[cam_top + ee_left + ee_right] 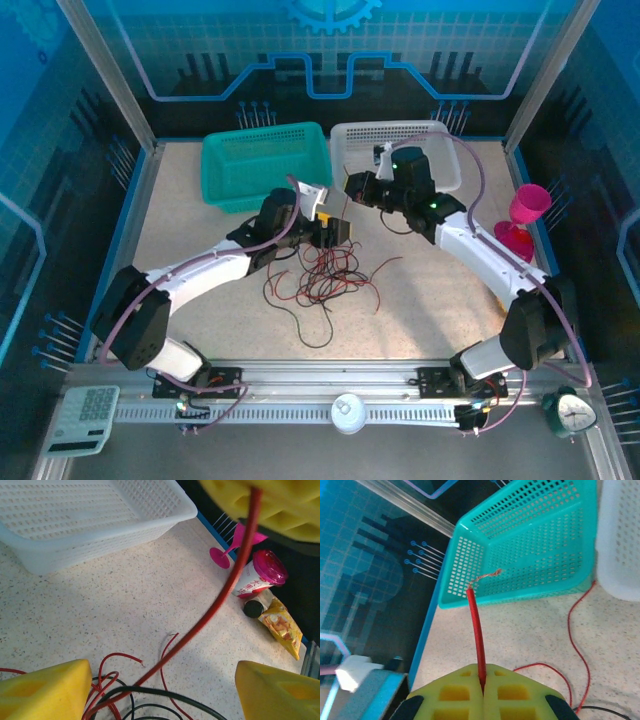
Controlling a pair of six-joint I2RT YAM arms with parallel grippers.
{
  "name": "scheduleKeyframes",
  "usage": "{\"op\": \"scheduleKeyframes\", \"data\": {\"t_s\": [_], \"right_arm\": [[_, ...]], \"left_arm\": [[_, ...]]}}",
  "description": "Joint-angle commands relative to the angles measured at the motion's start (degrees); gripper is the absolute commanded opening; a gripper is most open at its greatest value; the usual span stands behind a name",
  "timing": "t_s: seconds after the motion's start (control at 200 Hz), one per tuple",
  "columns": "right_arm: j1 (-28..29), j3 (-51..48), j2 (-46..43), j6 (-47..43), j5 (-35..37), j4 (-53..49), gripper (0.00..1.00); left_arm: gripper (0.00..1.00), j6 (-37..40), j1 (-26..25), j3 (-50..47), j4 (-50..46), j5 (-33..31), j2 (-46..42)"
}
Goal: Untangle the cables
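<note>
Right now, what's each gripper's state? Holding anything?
Left gripper: jaws open, red cable passing between them, not clamped.
Right gripper: jaws shut on the red cable.

Wears white shells along the long links of left arm (200, 270) and right arm (480, 250), with bulky black housings at the joints. Carries a lilac-purple hose (481, 175) along each arm. Shows small green lamps (432, 207) on the right wrist. Ends, at left gripper (162, 690) and right gripper (483, 682), in yellow fingers (451, 694) moulded with square pockets. Sits bolted on black bases (215, 380).
</note>
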Motion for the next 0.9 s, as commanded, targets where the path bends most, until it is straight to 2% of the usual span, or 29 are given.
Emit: {"op": "scheduleKeyframes", "data": {"t_s": [0.0, 0.43, 0.47, 0.535, 0.665, 0.78, 0.895], "right_arm": [[2.01, 4.01, -1.92, -0.81, -0.78, -1.94, 0.00], [3.49, 8.74, -0.95, -1.77, -0.24, -3.78, 0.00], [3.57, 9.50, -0.95, -2.11, -0.24, -4.28, 0.00], [3.59, 10.77, -0.95, -2.83, -0.09, -5.31, 0.00], [3.84, 12.86, -1.18, -4.32, 0.71, -7.24, 0.00], [3.85, 14.00, -1.22, -5.16, 1.30, -8.21, 0.00], [3.86, 14.68, -1.30, -5.50, 1.28, -8.68, 0.00]], "left_arm": [[0.75, 0.22, -0.37, -0.77, 4.84, -0.59, -0.86], [0.51, 0.29, -0.33, 0.18, 6.08, -0.04, -2.97], [0.52, 0.28, -0.39, 0.10, 6.33, -0.18, -3.52], [0.59, 0.48, -0.31, 0.23, 6.28, -0.71, -4.69], [0.62, 1.84, -0.39, 0.92, 5.17, -1.99, -7.00], [0.70, 2.70, -0.19, 1.00, 4.84, -4.18, -9.38], [0.74, 3.47, 0.19, 1.16, 4.35, -5.88, -11.67]]}}
